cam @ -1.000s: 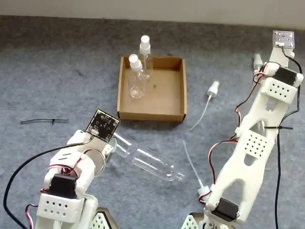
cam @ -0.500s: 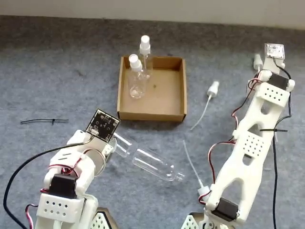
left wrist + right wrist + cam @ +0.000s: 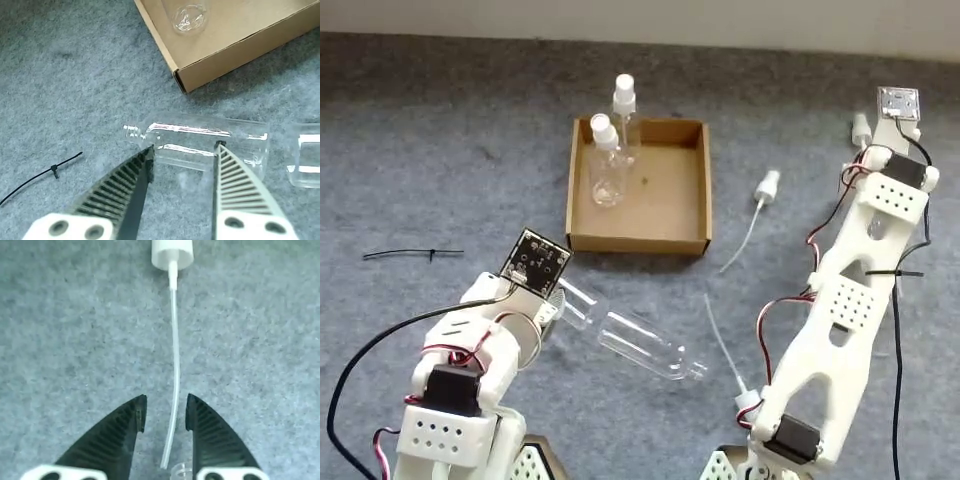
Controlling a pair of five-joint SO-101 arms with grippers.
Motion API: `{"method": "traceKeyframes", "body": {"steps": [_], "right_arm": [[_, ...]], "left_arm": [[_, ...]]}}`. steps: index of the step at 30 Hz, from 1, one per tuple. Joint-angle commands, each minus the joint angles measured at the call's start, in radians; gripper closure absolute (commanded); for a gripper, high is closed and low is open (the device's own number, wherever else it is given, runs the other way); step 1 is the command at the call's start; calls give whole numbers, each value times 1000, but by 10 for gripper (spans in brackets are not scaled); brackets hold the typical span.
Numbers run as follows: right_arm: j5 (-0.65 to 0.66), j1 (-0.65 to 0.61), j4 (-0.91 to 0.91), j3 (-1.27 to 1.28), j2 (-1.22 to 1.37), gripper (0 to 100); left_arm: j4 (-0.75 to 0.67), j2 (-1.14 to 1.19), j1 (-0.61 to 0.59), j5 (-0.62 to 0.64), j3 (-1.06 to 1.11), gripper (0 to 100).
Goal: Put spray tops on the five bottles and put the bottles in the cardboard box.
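While spread apart, left pincer [image 3: 184, 147] at lying bottle [image 3: 200, 136], neck toward 10 o'clock from overhead; right pincer [image 3: 165, 397], apart, astride spray top [image 3: 172, 252] tube, head toward 12.

Soft, even light falls over the grey tabletop [image 3: 440, 150] — bright, with no hard shadows anywhere. The cardboard box [image 3: 640, 241] throws just a narrow dark band along the foot of its near wall. In the left wrist view white glints streak the lying clear bottle [image 3: 200, 142] — the spray top [image 3: 172, 255] casts hardly any shade.

Standing bottle [image 3: 607, 168] in box [image 3: 675, 195]; lying bottle [image 3: 650, 348] before box
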Motion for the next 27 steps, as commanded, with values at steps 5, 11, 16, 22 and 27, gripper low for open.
{"method": "traceKeyframes", "body": {"steps": [5, 11, 16, 22, 27], "right_arm": [[11, -4, -18, -35, -36, 896], [12, -4, -16, -36, -36, 933], [12, -4, -16, -97, -38, 952], [14, -2, -15, -105, -38, 954], [14, -2, -15, -105, -39, 996]], "left_arm": [[-17, -8, 16, 8, -5, 818], [-17, -8, 16, 8, -5, 818], [-17, -8, 16, 8, -5, 818], [-17, -8, 16, 6, -5, 818], [-17, -8, 16, 6, -5, 818]]}}
